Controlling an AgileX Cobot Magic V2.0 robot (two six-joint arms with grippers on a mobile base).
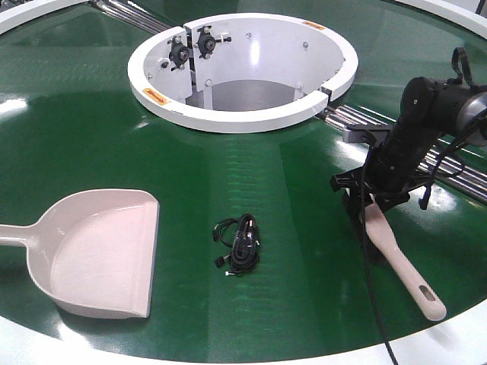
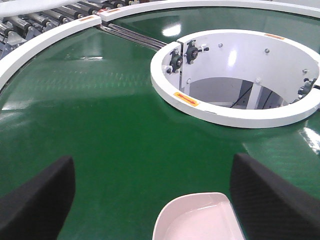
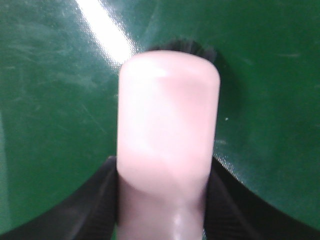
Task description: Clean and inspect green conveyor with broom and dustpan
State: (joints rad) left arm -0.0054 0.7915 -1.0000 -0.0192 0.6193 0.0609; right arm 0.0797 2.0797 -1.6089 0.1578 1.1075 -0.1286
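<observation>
Across green conveyor [image 1: 76, 137], dustpan [image 1: 99, 255] with bare scoop, cable bundle [image 1: 240, 245] near its lip. Right tool [image 1: 373, 199] pinching broom [image 1: 399, 262]; left tool [image 2: 152, 170] spread wide.

The broom [image 3: 167, 125] sits gripped between the right jaws, its bristles ahead of them on the green conveyor [image 1: 91, 129] and its handle trailing behind them; a cable bundle [image 1: 240, 245] lies on the belt left of those jaws; further left lies the dustpan [image 1: 99, 251], its pan below and between the spread left jaws; the centre hub [image 2: 225, 116] stands ahead of these, to the right.
</observation>
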